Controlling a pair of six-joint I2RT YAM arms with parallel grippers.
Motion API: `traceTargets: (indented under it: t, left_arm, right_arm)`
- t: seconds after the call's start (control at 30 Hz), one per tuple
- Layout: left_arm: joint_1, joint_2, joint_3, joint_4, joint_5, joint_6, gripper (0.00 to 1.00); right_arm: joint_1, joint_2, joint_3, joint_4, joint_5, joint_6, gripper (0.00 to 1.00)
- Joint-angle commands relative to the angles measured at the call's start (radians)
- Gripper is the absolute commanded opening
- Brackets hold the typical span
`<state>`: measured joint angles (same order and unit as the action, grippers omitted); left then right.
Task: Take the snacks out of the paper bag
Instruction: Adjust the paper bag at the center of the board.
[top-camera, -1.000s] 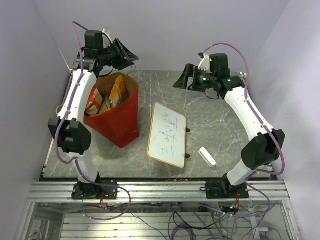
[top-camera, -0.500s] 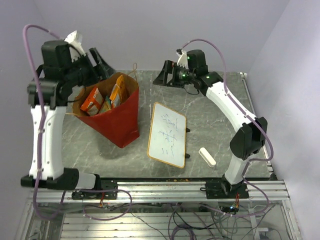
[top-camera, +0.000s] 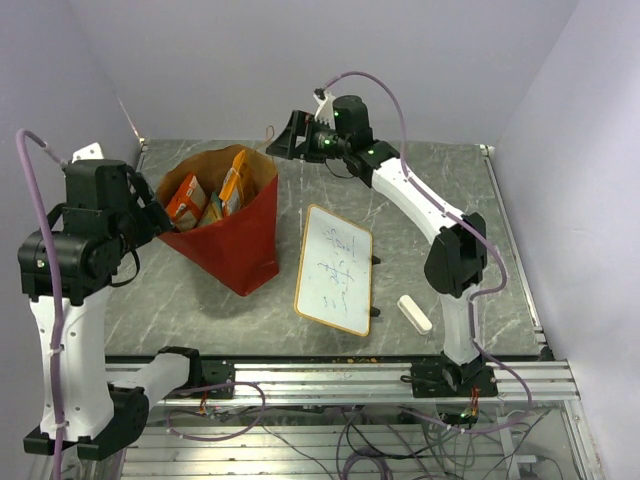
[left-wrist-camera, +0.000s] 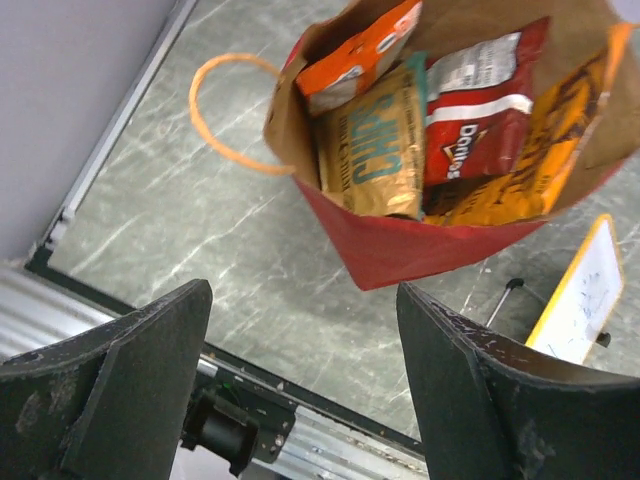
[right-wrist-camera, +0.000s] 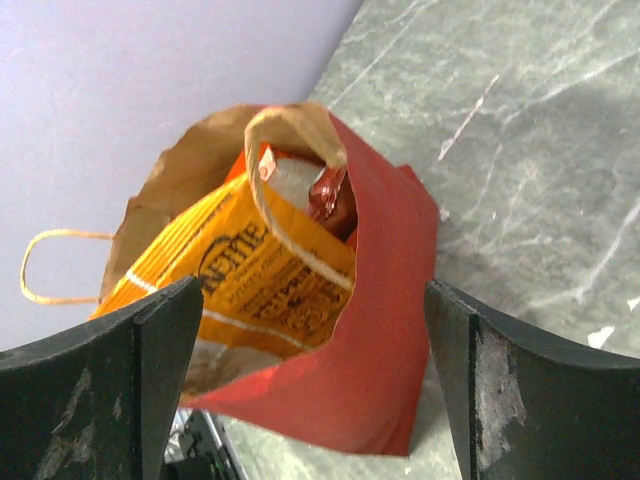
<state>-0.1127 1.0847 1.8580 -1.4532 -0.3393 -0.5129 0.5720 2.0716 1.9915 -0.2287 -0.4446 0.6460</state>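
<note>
I am holding my left claw (left-wrist-camera: 305, 390) and right claw (right-wrist-camera: 310, 390) spread wide and empty on either side of the paper bag (top-camera: 238, 245), which stands open on the worktop (top-camera: 430, 220), so either can reach the snacks (top-camera: 212, 195) inside.

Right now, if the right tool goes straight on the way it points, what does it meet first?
Probably the paper bag at its folded rim, with the orange Kettle packet just behind; depth is unclear. The right tool is open.
</note>
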Motion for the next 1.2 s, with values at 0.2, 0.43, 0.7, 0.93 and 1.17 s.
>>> traceTargets:
  t: [0.2, 0.43, 0.7, 0.93, 1.17]
  left_arm:
    - [0.01, 0.008, -0.146, -0.042, -0.173, -0.204, 0.92]
    - [0.01, 0.057, -0.177, 0.01, -0.188, -0.264, 0.98]
    - [0.039, 0.116, -0.216, 0.048, -0.183, -0.262, 0.93]
    - [0.144, 0.171, -0.238, 0.083, -0.123, -0.217, 0.82]
    - [0.195, 0.189, -0.247, 0.138, -0.062, -0.152, 0.54]
  right_arm:
    - [0.022, 0.125, 0.122, 0.144, -0.016, 0.055, 0.73]
    - [0.045, 0.172, 0.185, 0.123, -0.032, 0.057, 0.56]
    - [0.045, 0.163, 0.194, 0.116, -0.02, 0.037, 0.34]
    - [0.043, 0.156, 0.217, 0.075, 0.022, -0.006, 0.04]
    - [0.039, 0.124, 0.221, 0.041, 0.041, -0.044, 0.0]
